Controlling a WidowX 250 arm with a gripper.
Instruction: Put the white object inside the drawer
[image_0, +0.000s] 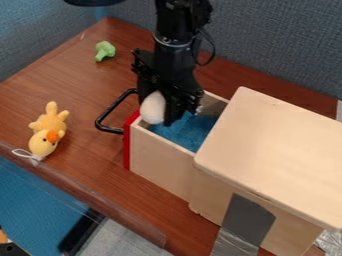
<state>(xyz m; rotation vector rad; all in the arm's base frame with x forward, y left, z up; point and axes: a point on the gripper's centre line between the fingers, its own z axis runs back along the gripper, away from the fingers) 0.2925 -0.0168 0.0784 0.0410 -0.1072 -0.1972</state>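
The black gripper (160, 106) hangs over the front end of the open drawer (161, 161), closed on the rounded white object (153, 108). One dark finger stands along the object's right side. The white object is at the height of the drawer's rim, near its red front panel, and overlaps the rim in the view. Part of its upper side is hidden by the gripper. The drawer has a blue inside and is pulled out to the left from the wooden cabinet.
A black handle (105, 120) sticks out from the red drawer front. The pale wooden cabinet top (274, 150) rises at the right. A yellow plush toy (48, 131) lies at left, a green toy piece (105, 50) at the back left.
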